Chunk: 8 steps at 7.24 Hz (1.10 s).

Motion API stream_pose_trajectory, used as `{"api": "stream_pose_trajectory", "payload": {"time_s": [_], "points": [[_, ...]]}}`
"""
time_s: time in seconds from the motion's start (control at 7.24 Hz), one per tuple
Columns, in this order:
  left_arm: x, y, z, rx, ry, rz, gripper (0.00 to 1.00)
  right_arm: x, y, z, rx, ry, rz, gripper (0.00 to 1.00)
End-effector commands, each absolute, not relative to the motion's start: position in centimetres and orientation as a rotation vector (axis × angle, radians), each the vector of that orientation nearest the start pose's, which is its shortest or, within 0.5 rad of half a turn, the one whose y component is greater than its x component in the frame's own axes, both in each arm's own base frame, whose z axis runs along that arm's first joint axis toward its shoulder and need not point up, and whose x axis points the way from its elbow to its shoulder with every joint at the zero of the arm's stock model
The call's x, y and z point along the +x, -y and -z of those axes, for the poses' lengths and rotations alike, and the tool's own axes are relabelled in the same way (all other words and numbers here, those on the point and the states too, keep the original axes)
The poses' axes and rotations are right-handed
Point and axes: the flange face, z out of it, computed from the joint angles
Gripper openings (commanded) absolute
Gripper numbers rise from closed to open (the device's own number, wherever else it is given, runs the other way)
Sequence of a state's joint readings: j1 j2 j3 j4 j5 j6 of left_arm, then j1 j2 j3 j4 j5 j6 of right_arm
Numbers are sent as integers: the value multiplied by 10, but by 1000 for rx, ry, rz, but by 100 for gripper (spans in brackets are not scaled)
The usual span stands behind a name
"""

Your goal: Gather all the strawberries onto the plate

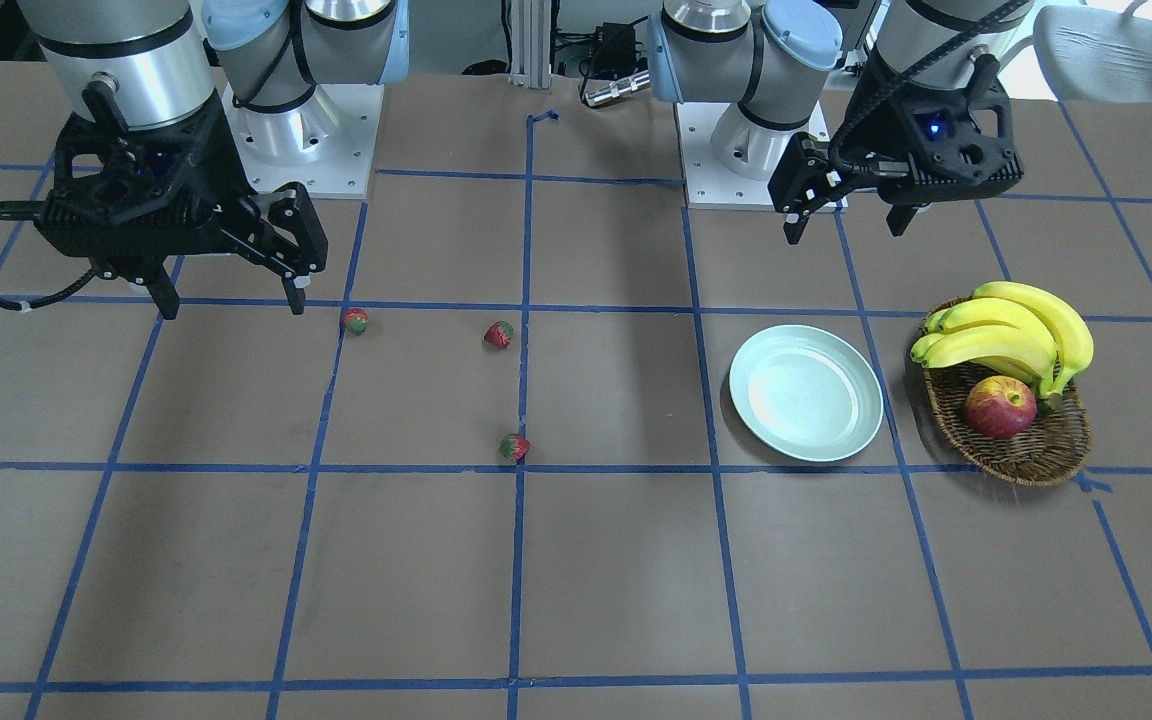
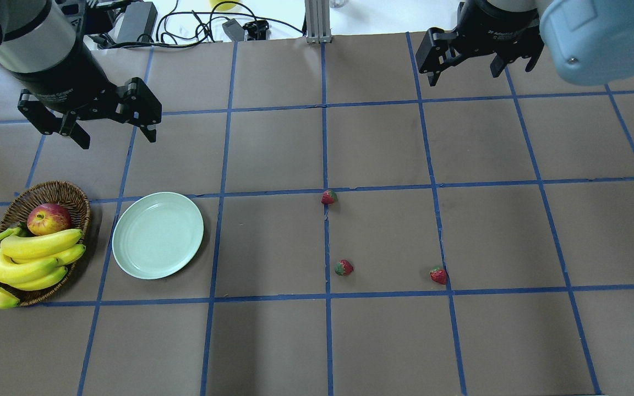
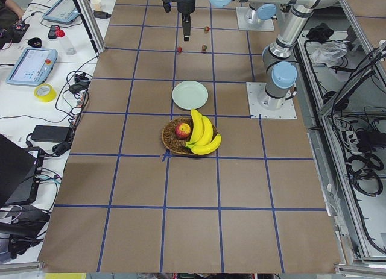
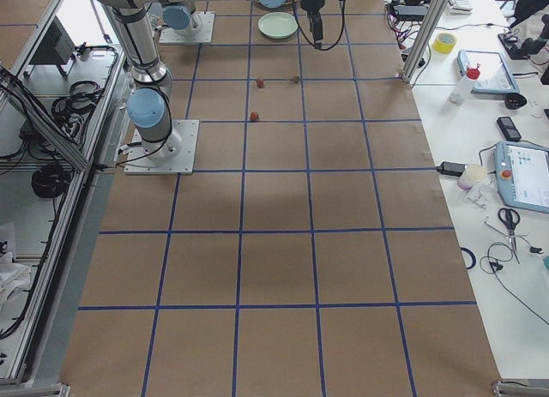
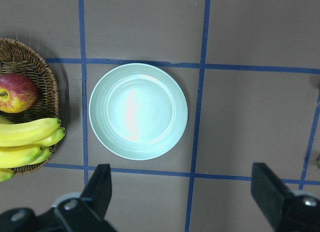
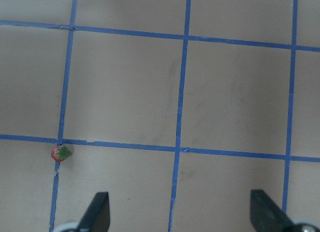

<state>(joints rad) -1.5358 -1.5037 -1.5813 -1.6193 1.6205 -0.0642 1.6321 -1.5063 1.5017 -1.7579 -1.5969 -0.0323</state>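
Three small red strawberries lie apart on the brown table: one (image 2: 328, 197) on the centre tape line, one (image 2: 343, 268) nearer the robot, one (image 2: 438, 275) further right. The empty mint-green plate (image 2: 157, 235) sits left of them, also visible in the left wrist view as the plate (image 5: 138, 110). My left gripper (image 2: 116, 135) hovers open beyond the plate, holding nothing. My right gripper (image 2: 465, 71) hangs open at the far right, well away from the berries. The right wrist view catches one strawberry (image 6: 61, 153) at its left.
A wicker basket (image 2: 47, 192) with bananas (image 2: 25, 258) and a red-yellow apple (image 2: 48, 218) stands just left of the plate. Blue tape lines grid the table. Cables and devices lie past the far edge.
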Motion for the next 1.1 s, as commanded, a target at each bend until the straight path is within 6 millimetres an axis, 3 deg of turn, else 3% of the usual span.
{"api": "stream_pose_trajectory", "payload": {"time_s": [0.0,0.97], "points": [[-122,462,-512,-131,-3087,16,100,163,528,-509,-143,-3147,301,100],[-122,470,-503,-131,-3093,19,100,163,529,-505,-132,-3148,287,100]]}}
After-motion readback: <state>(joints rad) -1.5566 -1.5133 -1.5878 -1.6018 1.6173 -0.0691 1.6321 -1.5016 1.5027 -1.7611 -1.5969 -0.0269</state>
